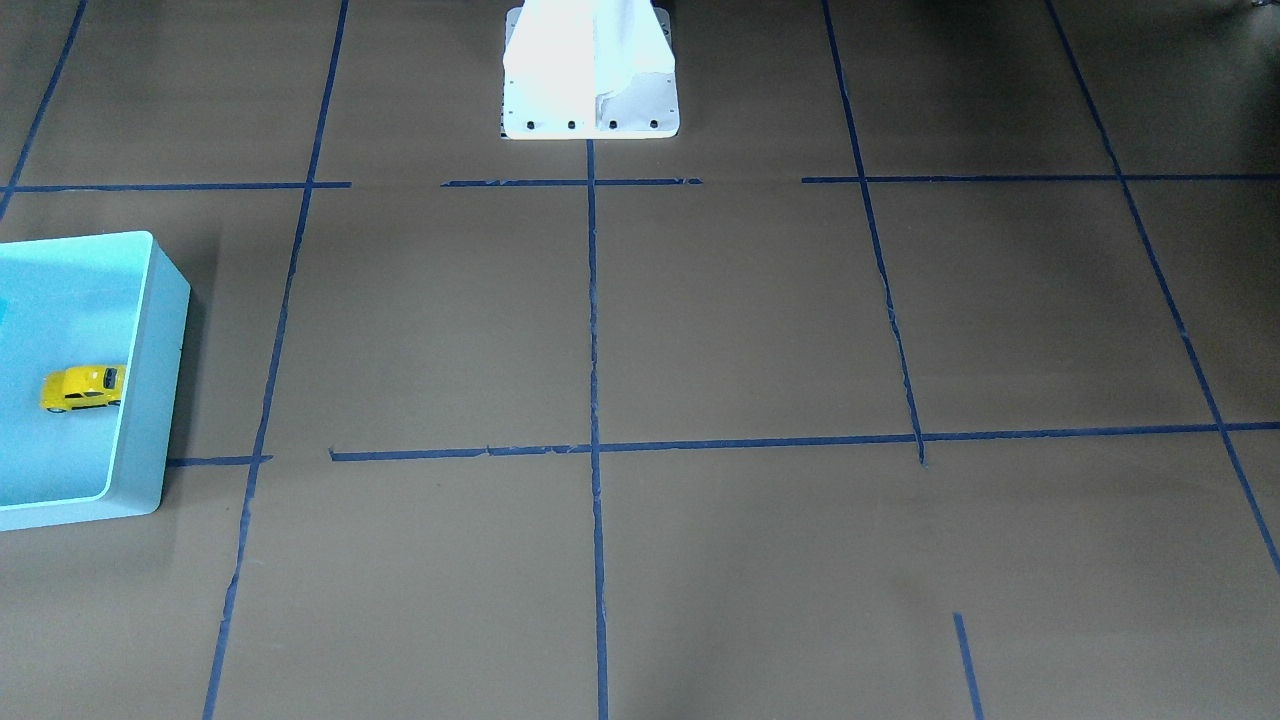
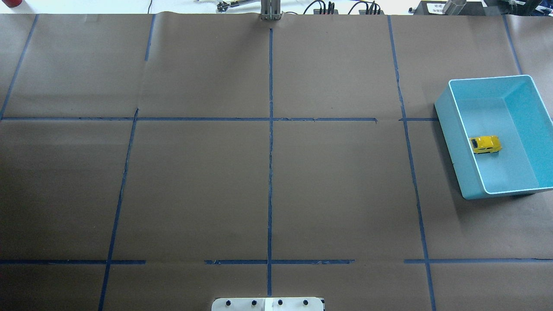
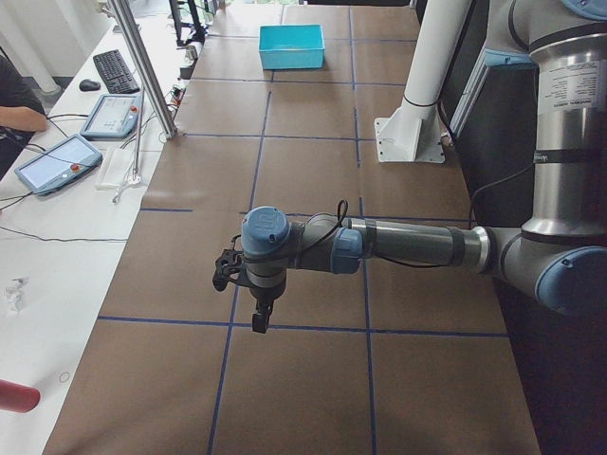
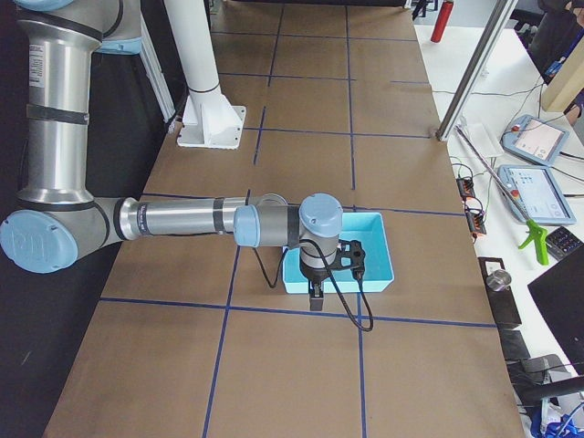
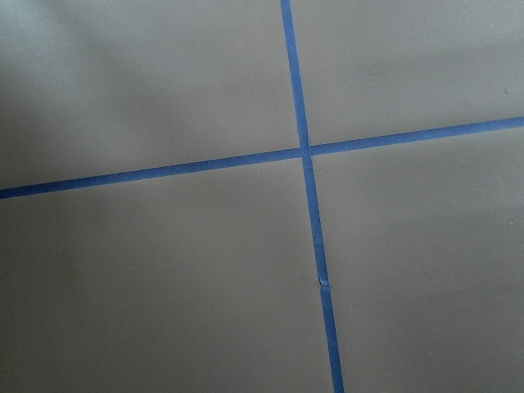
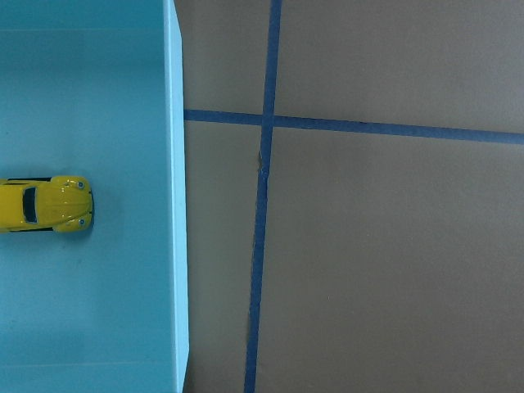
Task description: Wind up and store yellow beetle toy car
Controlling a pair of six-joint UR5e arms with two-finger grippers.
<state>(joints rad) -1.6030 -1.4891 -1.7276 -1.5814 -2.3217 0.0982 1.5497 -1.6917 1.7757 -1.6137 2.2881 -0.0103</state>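
The yellow beetle toy car (image 2: 485, 144) stands on its wheels inside the light blue bin (image 2: 458, 147) at the table's right side. It also shows in the front view (image 1: 83, 388) and the right wrist view (image 6: 45, 205). My right gripper (image 4: 316, 297) hangs high over bare table just outside the bin's wall (image 4: 328, 283), apart from the car. My left gripper (image 3: 259, 318) hangs above bare table on the other side. Both show only in the side views, so I cannot tell if they are open or shut.
Brown paper with a blue tape grid (image 2: 270, 129) covers the table. The white robot pedestal (image 1: 590, 70) stands at the robot's edge. A side desk with tablets (image 3: 57, 161) and a keyboard (image 3: 116, 68) runs along the far edge.
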